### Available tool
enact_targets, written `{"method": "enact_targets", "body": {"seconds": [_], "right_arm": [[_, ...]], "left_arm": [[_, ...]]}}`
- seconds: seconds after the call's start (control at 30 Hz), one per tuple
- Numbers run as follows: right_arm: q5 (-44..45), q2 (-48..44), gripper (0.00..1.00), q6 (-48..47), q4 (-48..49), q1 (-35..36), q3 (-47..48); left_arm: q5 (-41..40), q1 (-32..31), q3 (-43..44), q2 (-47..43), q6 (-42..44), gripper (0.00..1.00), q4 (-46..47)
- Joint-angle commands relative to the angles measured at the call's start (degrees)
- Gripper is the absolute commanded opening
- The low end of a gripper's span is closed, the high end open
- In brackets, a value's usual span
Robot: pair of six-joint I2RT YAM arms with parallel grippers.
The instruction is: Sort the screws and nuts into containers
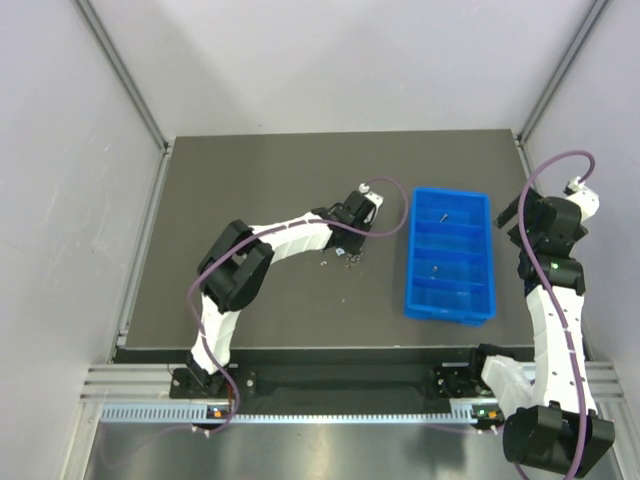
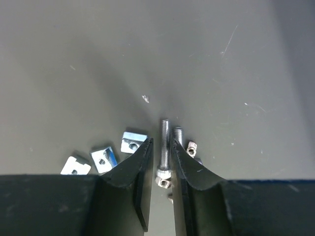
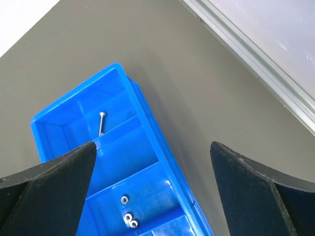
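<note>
My left gripper (image 2: 161, 141) is down at the mat, its jaws narrowly open on either side of a long silvery screw (image 2: 165, 147) that lies between them; a small gap shows on the left side. A second screw (image 2: 177, 133) and a short one (image 2: 192, 147) lie by the right finger. Three square nuts (image 2: 105, 158) lie to the left. The blue four-compartment tray (image 1: 411, 250) holds a screw (image 3: 101, 123) at its far end and three nuts (image 3: 124, 199) two compartments nearer. My right gripper (image 3: 152, 145) is wide open and empty, above the tray's right rim.
The small pile of loose parts (image 1: 335, 260) lies on the dark mat just left of the tray. White walls with aluminium posts (image 1: 120, 70) close in the mat on three sides. A metal rail (image 3: 256, 59) runs along the mat's edge.
</note>
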Motion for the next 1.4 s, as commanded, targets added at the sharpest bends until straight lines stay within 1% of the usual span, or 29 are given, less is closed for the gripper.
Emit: {"method": "enact_targets", "body": {"seconds": [0.0, 0.07, 0.17, 0.33, 0.37, 0.5, 0.57, 0.7, 0.97, 1.07, 1.2, 1.33, 1.37], "right_arm": [[1.00, -0.45, 1.00, -0.71, 2.02, 0.05, -0.32], [1.08, -0.54, 1.00, -0.71, 1.93, 0.14, -0.23], [1.26, -0.54, 1.00, -0.80, 1.93, 0.05, -0.23], [1.08, -0.45, 1.00, -0.80, 1.84, 0.05, -0.32], [1.17, -0.45, 1.00, -0.71, 1.75, 0.05, -0.32], [1.35, -0.63, 1.00, -0.80, 1.75, 0.14, -0.32], [1.35, -0.72, 1.00, -0.71, 1.67, 0.14, -0.23], [1.44, -0.81, 1.00, -0.63, 1.75, 0.14, -0.23], [1.52, -1.33, 1.00, -0.36, 1.75, 0.05, -0.32], [1.35, -1.51, 1.00, -0.27, 1.67, 0.05, -0.32], [1.43, -2.04, 1.00, -0.10, 1.58, 0.05, -0.67], [1.26, -1.77, 1.00, -0.01, 1.75, 0.05, -0.76], [1.26, -1.51, 1.00, 0.25, 1.84, 0.05, -0.85]], "left_arm": [[-0.63, -0.42, 1.53, 1.69, 0.64, 0.24, -1.41], [-2.21, -0.60, 2.58, 2.22, 1.07, 0.23, -3.59], [-3.54, -1.30, 2.59, 2.66, 1.51, 0.18, -4.84], [-3.89, -1.48, 2.67, 3.53, 1.52, 0.18, -6.51], [-3.89, -1.48, 3.55, 4.23, 1.34, 0.17, -7.38], [-3.54, -1.48, 4.61, 4.77, 0.02, 0.04, -9.32], [-3.01, -1.48, 4.87, 4.59, -0.77, 0.00, -10.02], [-3.27, -1.48, 4.52, 3.45, -2.52, 0.00, -9.59], [-4.77, -1.04, 4.61, -3.39, -5.60, 0.00, -4.32], [-5.03, -0.60, 4.09, -5.50, -8.58, 0.00, -2.56], [-3.46, -0.25, 2.06, -8.41, -12.54, 0.00, 0.87], [-1.00, 0.10, 2.06, -10.79, -14.74, 0.00, 7.53], [-0.29, 0.01, 2.58, -11.14, -14.74, 0.00, 11.99]]}}
